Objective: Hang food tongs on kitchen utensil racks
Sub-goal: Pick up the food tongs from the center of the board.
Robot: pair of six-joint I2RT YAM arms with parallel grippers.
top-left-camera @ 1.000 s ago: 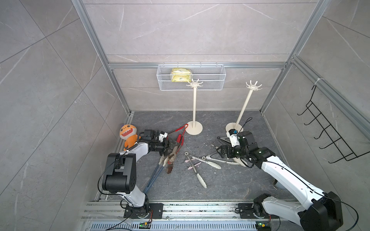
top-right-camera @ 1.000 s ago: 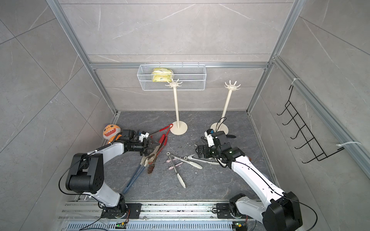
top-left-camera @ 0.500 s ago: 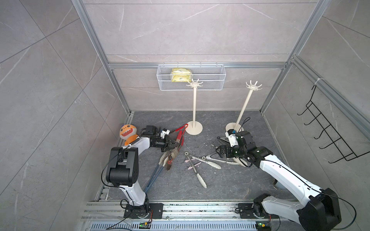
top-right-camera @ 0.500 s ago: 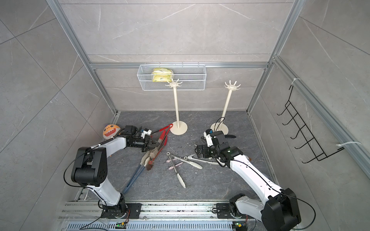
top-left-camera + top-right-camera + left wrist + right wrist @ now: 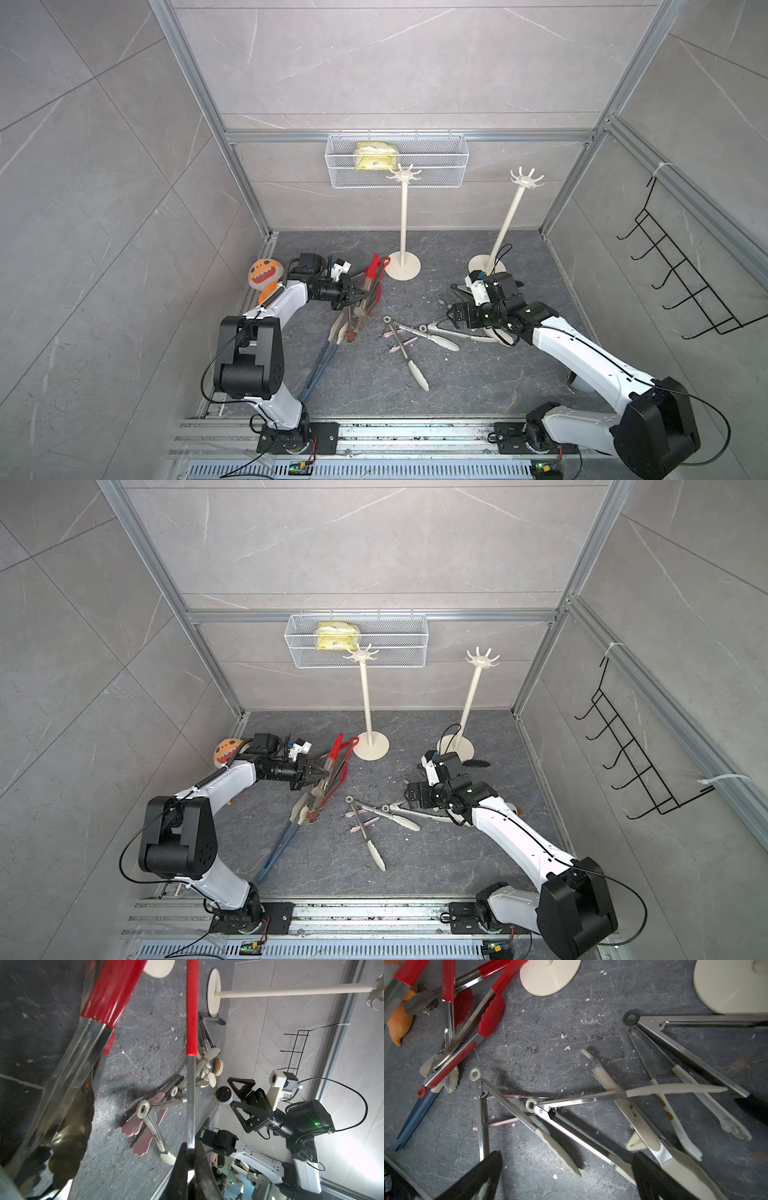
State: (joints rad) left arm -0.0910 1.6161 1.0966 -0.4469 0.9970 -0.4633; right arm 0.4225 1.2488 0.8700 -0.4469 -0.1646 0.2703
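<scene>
Red tongs [image 5: 375, 269] are what I've got. They sit left of centre in both top views, red-sleeved end pointing up-frame at the base of the middle rack [image 5: 402, 224], steel tips down in a heap with the blue-handled tongs [image 5: 323, 365]. My left jaws are pressed together on the bare steel of just one arm, below the red sleeve [image 5: 192, 1012]. In the left wrist view that thin strip is pinched right between the pads [image 5: 200, 1157].

My guess on handling: light, stiff, springy, and slick where I'm holding. Gripped by one arm, they'll probably swing and flop open once they leave the table [image 5: 457, 386]. The sleeve looks grippier, so that's where I'd rather hold. To hang them, the hinge end has to catch a prong on the crown [image 5: 402, 174], and I can't make out a hanging loop from here.

My right jaws are spread wide and empty, hovering over the cream-tipped tongs [image 5: 419, 332] right of centre. The right rack [image 5: 505, 224] stands just up-frame of them. Both crowns are bare, so nothing's hung yet.
</scene>
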